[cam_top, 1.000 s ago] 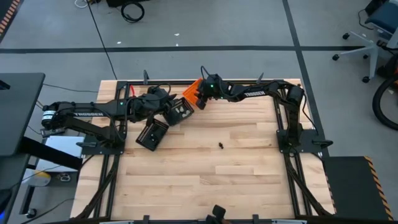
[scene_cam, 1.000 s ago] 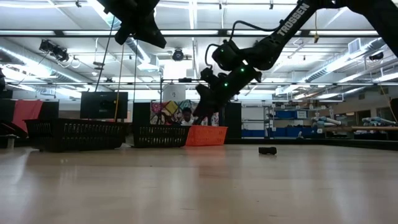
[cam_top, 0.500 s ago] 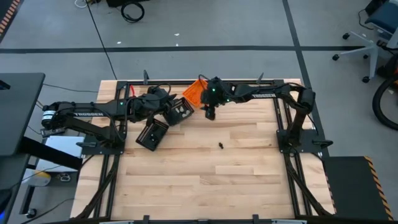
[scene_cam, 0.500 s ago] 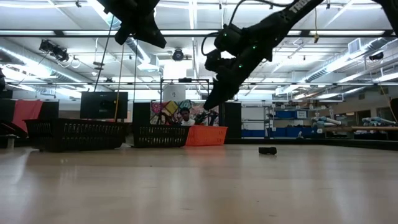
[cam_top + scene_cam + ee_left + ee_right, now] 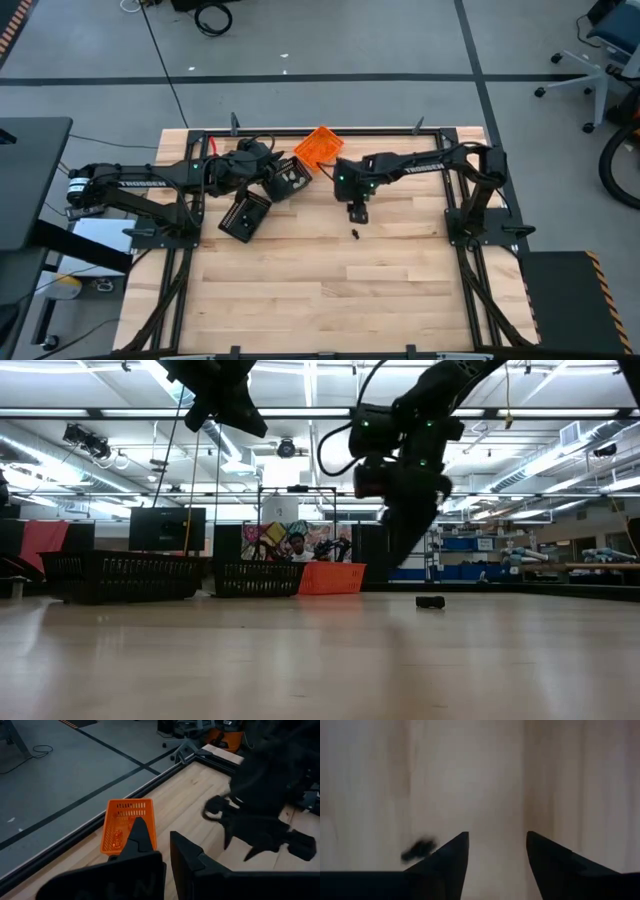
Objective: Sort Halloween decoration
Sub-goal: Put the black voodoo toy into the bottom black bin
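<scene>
A single small black trinket [image 5: 355,235] is seen lying on the bare wooden surface [image 5: 330,280], and everything else is placed from it. The right end effector [image 5: 358,213] is held in the air just beyond the trinket, toward the far edge of the surface, and is pointed down at the wood. In the right wrist view its two dark fingers [image 5: 451,855] are seen spread apart with nothing between them, and the trinket [image 5: 418,849] is shown just outside one fingertip, not touched. In the low view the trinket [image 5: 430,602] is seen resting flat on the wood, with the right end effector [image 5: 402,540] hung above it and clear of the surface.

Farther back from the trinket, at the far edge, an orange tray [image 5: 318,146] is set at an angle. Two black trays [image 5: 245,215] are found well off to the trinket's left. The left end effector [image 5: 268,165] is parked beside the orange tray, above the black trays; in the left wrist view its fingers [image 5: 137,837] are seen slightly parted and empty, with the orange tray [image 5: 127,825] ahead of them.
</scene>
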